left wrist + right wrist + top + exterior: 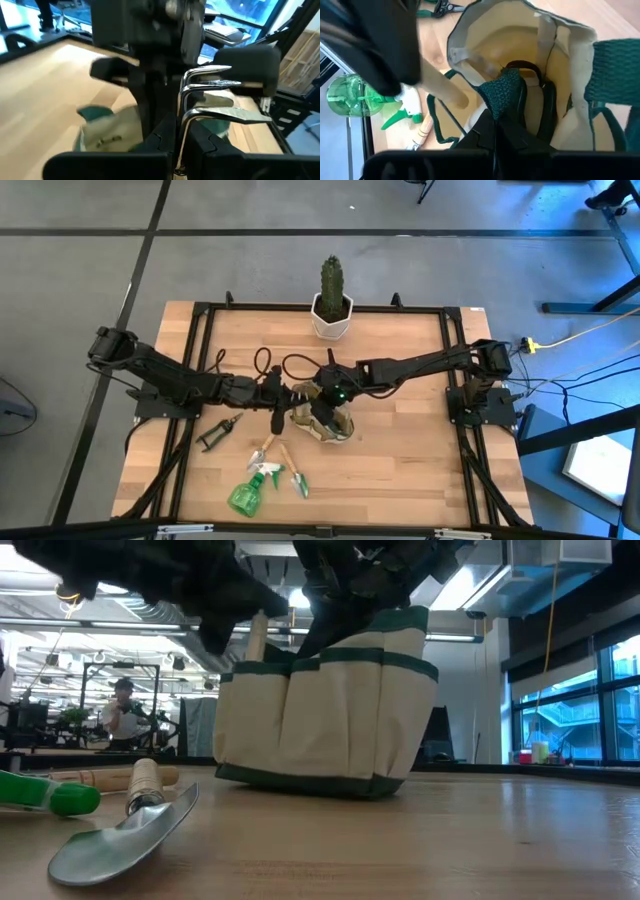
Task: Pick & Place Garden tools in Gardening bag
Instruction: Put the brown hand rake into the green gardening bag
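No writing is showing on the gardening bag, which is standing mouth-up mid-surface while the right tool is pinching its green handle and the left tool is gripping a metal fork pointing rightward.

No readable text, labels, brands or numbers anywhere. Nothing printed on the bag, spray bottle or white pot. Background room in the low view too blurred for signs.
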Available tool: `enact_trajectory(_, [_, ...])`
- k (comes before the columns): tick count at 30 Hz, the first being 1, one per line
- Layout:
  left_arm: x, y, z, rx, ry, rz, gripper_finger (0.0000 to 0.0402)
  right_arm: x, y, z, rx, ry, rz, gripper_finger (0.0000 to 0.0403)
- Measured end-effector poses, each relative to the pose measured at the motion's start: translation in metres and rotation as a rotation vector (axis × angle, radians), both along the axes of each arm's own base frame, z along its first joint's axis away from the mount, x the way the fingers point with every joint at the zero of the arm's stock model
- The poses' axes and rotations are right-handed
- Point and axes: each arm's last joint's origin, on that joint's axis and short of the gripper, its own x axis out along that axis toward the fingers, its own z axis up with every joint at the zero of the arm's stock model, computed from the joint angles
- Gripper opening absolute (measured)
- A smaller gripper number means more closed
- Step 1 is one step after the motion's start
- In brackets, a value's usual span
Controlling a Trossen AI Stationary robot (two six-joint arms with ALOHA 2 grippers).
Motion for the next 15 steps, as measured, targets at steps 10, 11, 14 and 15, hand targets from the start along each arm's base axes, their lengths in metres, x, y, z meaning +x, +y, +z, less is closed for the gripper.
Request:
enact_trajectory(10, [-0.012,-0.006,-0.016,-0.051,-0.105,-0.029,0.0006,0.000,0.000,0.000,-0.001,-0.001,-0.002,0.0003])
enact_trajectory(11, [-0.012,-0.006,-0.016,-0.052,-0.103,-0.035,0.0006,0.000,0.000,0.000,-0.001,0.000,-0.002,0.0003])
enact_trajectory(14, [-0.012,-0.006,-0.019,-0.052,-0.075,-0.049,0.0006,0.000,0.000,0.000,0.000,0.000,-0.002,0.0003])
enact_trajectory(15, [-0.012,-0.006,-0.020,-0.050,-0.063,-0.044,0.0006,0.000,0.000,0.000,0.000,0.000,-0.003,0.0003])
